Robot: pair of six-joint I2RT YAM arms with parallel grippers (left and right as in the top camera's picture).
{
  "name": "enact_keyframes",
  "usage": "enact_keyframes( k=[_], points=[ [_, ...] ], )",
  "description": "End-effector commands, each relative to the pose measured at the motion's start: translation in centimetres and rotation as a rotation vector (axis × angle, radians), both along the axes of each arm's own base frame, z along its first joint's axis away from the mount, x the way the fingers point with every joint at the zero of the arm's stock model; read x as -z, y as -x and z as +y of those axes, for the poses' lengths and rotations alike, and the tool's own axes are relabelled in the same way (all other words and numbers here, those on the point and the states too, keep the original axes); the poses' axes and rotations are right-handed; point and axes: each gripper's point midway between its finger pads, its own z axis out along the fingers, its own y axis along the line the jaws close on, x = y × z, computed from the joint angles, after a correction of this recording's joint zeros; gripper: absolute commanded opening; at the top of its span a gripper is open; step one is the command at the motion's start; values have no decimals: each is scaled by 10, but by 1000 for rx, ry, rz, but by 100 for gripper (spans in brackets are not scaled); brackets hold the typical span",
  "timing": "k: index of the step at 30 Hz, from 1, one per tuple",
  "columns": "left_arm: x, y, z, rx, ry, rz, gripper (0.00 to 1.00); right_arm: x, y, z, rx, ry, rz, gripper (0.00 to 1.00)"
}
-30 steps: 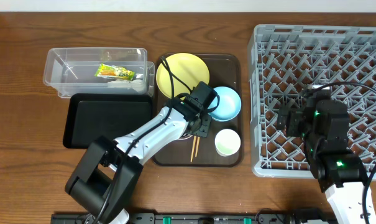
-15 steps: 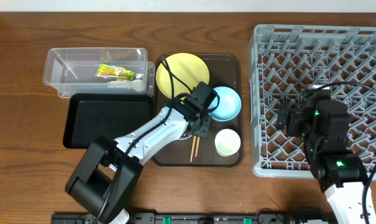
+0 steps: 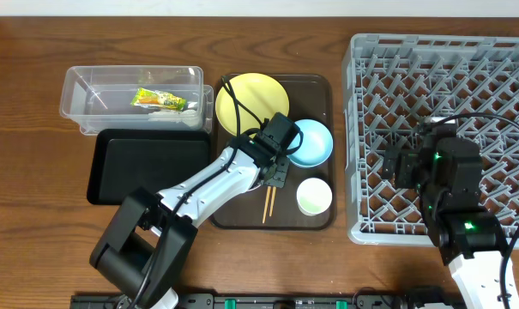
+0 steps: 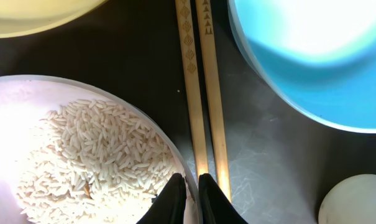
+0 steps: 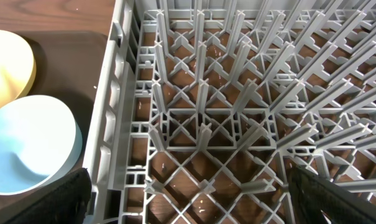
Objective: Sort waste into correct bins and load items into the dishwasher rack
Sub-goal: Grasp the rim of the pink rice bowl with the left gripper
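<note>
Nothing has visibly shifted over the last second. The left gripper [image 4: 192, 196] stays nearly closed, its jaws pinching the rim of the white bowl [image 4: 13, 118]. The bowl's rice grains [image 4: 94, 162] lie left of the jaws, and the chopsticks [image 4: 203, 93] run just to their right. The right gripper [image 5: 188, 202] hangs spread wide and empty, with the dishwasher rack [image 5: 237, 93] below its jaws.

**No legible text in view**

You'll see printing on the snack wrapper [image 3: 159, 100] in the clear tub [image 3: 81, 86], but it's too small to read. The chopsticks [image 4: 202, 93] carry small stamped marks near one end, and you can't read them as letters.
</note>
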Motion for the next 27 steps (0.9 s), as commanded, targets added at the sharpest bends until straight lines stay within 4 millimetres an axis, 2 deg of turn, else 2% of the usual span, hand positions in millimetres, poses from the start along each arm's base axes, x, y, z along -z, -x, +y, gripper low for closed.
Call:
enact_keyframes(
  k=[1, 7, 13, 16, 21, 27],
  points=[
    [8, -1, 5, -9, -36, 3, 13, -7, -2, 3, -10, 0, -14, 99],
    [21, 3, 7, -8, -59, 35, 13, -7, -2, 3, -10, 0, -15, 99],
    [18, 2, 7, -8, -55, 28, 6, -7, -2, 3, -10, 0, -14, 99],
    [15, 1, 6, -8, -49, 20, 6, -7, -2, 3, -10, 0, -14, 99],
    [-4, 0, 5, -8, -23, -12, 6, -7, -2, 3, -10, 0, -14, 99],
    [-41, 4, 11, -11, 15, -63, 6, -7, -2, 3, -10, 0, -14, 99]
  ],
)
